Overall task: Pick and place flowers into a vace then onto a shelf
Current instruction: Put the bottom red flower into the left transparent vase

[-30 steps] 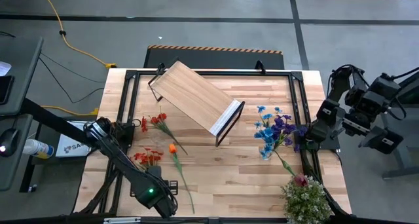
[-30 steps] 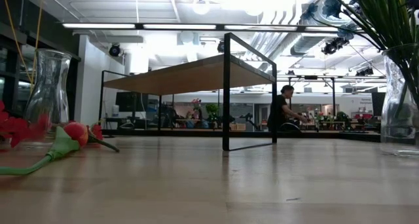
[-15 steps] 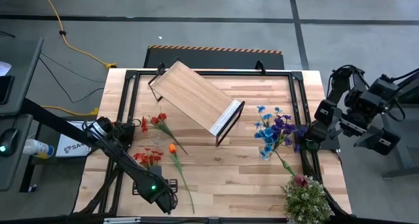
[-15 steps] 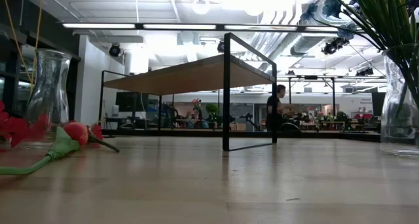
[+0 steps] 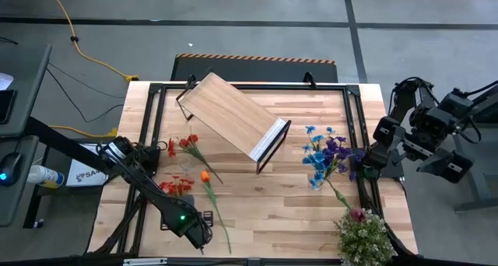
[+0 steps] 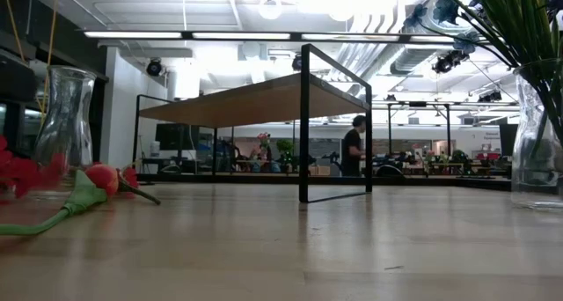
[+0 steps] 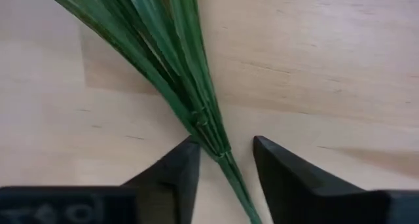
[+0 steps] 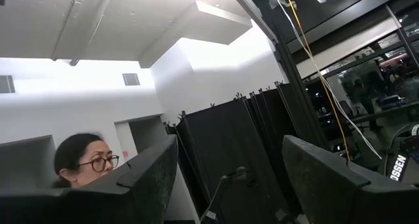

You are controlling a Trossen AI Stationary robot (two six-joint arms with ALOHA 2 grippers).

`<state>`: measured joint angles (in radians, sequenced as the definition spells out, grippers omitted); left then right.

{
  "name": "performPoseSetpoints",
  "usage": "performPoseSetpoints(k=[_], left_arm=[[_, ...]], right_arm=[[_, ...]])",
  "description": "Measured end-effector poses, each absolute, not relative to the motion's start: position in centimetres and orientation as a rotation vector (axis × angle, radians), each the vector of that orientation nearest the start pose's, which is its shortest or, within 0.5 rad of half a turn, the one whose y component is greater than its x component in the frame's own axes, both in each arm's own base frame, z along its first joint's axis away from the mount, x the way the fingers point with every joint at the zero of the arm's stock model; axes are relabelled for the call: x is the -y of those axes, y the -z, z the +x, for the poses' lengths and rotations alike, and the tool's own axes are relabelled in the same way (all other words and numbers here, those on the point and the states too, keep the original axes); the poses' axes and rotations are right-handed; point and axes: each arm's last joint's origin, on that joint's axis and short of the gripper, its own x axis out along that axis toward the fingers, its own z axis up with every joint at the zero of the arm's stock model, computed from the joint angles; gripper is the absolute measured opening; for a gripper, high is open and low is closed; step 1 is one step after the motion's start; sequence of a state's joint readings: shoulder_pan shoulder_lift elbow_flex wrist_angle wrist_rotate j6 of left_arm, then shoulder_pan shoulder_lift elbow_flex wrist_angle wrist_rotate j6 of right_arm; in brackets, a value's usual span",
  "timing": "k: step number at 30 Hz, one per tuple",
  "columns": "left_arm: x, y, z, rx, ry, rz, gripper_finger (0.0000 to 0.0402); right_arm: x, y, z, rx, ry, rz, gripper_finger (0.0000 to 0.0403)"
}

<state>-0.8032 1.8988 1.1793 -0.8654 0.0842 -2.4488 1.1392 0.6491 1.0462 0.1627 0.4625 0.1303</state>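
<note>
The orange tulip (image 5: 205, 175) lies flat on the table, its green stem (image 5: 218, 215) running toward the near edge. My left gripper (image 5: 198, 229) points down over a red spray's stem. In the left wrist view it (image 7: 226, 149) is open, one finger on each side of the stem (image 7: 209, 129) where the leaves join it. Red sprays (image 5: 176, 187) and red flowers (image 5: 183, 144) lie to the left. Blue and purple blooms (image 5: 327, 153) stand in a glass vase (image 6: 537, 134). The shelf (image 5: 233, 118) stands on its legs at the far middle. My right gripper (image 8: 229, 178) is open, raised beyond the table's right edge. My left gripper comes at the red spray's stem from above, its fingers lying across it. One finger (image 7: 186, 165) stands right against the leaf base (image 7: 204, 137); I cannot tell whether it touches. The other finger is clear of the stem. The stem lies on the table.
A glass vase (image 6: 66, 125) stands at the left near the red sprays. A bushy green plant (image 5: 364, 236) with a pink rose (image 5: 356, 214) beside it fills the near right corner. A black frame (image 5: 354, 126) borders the table. A person (image 6: 354, 147) walks in the room behind.
My left gripper has come down over a red spray's stem and shifted a little toward the table's right edge. The flowers have not moved. The person in the room behind has walked to the left.
</note>
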Motion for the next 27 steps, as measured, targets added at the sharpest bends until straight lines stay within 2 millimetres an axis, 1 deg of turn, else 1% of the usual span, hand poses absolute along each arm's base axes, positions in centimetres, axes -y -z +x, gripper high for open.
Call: performPoseSetpoints(k=[8,10,19,22,24,27], left_arm=[[23.7,-14.0,22.5,-1.257,-1.299,-1.256,0.0051],[23.7,-14.0,22.5,-1.258,-1.298,-1.256,0.0032],[23.8,-14.1,22.5,-1.287,-1.312,-1.261,0.0032],[24.0,-14.7,22.6,-1.3,-1.336,-1.245,0.0032],[24.0,-15.1,22.4,-1.322,-1.391,-1.2,0.0032],[24.7,-16.5,22.5,-1.339,-1.375,-1.199,0.0032]], right_arm=[[-7.8,-46.3,5.0,0.355,-0.686,0.533,0.0265],[-7.8,-46.3,5.0,0.355,-0.687,0.534,0.0265],[-7.8,-46.3,5.0,0.355,-0.687,0.533,0.0265],[-7.8,-46.3,5.0,0.355,-0.687,0.533,0.0265],[-7.8,-46.3,5.0,0.355,-0.687,0.533,0.0265],[-7.8,-46.3,5.0,0.355,-0.687,0.533,0.0265]])
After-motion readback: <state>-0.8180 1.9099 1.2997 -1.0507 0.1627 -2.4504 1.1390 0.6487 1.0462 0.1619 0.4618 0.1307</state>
